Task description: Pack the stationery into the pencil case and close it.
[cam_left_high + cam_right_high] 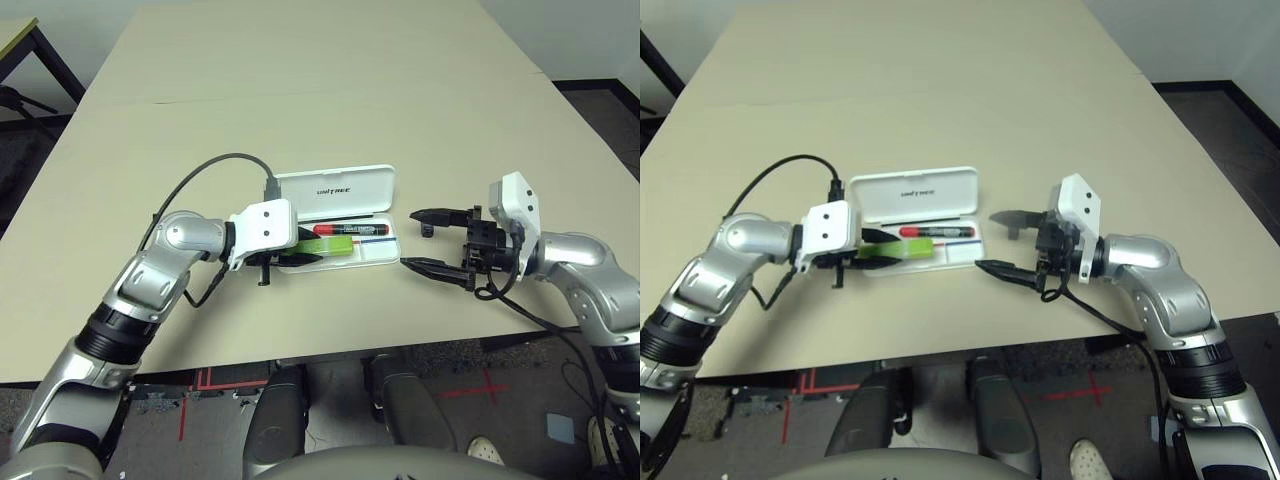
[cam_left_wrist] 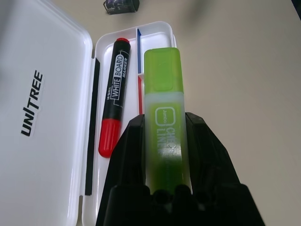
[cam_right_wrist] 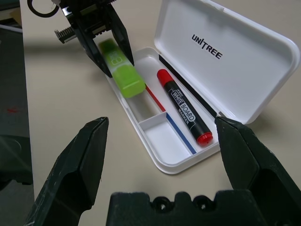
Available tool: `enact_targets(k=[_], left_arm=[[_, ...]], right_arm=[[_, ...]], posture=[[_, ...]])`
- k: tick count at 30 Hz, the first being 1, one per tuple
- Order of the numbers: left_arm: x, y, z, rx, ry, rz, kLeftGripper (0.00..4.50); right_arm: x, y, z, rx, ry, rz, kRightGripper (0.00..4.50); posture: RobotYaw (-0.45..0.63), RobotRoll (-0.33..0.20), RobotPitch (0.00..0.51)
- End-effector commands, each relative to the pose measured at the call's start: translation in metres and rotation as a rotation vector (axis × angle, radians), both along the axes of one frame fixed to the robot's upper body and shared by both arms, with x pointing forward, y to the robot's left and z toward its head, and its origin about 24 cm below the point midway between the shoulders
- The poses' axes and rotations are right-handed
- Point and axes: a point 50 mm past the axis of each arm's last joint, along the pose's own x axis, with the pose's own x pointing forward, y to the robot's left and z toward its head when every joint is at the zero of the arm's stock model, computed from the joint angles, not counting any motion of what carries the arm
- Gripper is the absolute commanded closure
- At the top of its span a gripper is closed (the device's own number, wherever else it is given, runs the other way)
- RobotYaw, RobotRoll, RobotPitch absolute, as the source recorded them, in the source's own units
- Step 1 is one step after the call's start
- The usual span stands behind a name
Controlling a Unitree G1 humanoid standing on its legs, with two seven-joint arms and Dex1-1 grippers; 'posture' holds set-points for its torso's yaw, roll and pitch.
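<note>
A white hinged pencil case (image 3: 178, 155) is seen lying open on the beige table (image 1: 300, 90), its lid (image 2: 42, 108) folded back and printed "UNITREE" in black. Inside the tray, a red whiteboard marker (image 2: 114, 96) with a black barrel is laid along the hinge side; "WHITE BOARD MARKER" can be read on its label. A thin red-and-blue line (image 3: 169, 125) is seen on the tray floor beside it.

A lime-green highlighter (image 2: 163, 117) is clamped between the two black fingers of the left gripper (image 2: 164, 155), its cap end held out over the near edge of the open tray. White lettering is printed on its translucent body, but it cannot be read with certainty.

The right gripper (image 1: 432, 240) is held off the case's other end, well apart from it, with its fingers spread wide and nothing between them.

A small dark piece (image 2: 121, 5) is seen on the table beyond the case's far end.
</note>
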Motion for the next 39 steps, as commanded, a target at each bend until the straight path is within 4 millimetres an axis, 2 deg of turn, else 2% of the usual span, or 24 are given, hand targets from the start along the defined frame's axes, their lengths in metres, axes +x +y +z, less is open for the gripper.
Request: enact_targets(k=[1, 15, 24, 30, 36, 39], left_arm=[[0.002, -0.005, -0.008, 0.017, 0.017, -0.018, 3.39], [0.006, -0.006, -0.017, 0.024, 0.031, -0.009, 3.39], [0.006, 0.003, -0.002, 0.0, -0.005, 0.016, 0.03], [-0.016, 0.016, 0.022, -0.099, 0.0, -0.001, 0.03], [-0.042, 0.033, 0.024, -0.119, 0.024, 0.03, 0.03], [-0.047, 0.038, 0.025, -0.117, 0.029, 0.053, 0.03]], right_arm=[[-0.003, -0.002, 0.002, -0.003, -0.006, -0.007, 0.0], [-0.003, 0.0, 0.003, 0.002, -0.007, -0.013, 0.0], [-0.003, 0.001, 0.001, 0.006, -0.004, -0.013, 0.0], [-0.002, 0.0, 0.0, 0.007, 0.001, -0.014, 0.0], [0.003, -0.011, 0.001, 0.024, 0.01, -0.092, 0.0], [0.007, -0.017, -0.001, 0.019, 0.028, -0.166, 0.0]], posture=[[-0.14, 0.0, 0.169], [-0.14, 0.0, 0.169], [-0.14, 0.0, 0.169], [-0.11, 0.0, 0.167], [-0.07, 0.0, 0.168], [-0.06, 0.0, 0.17]])
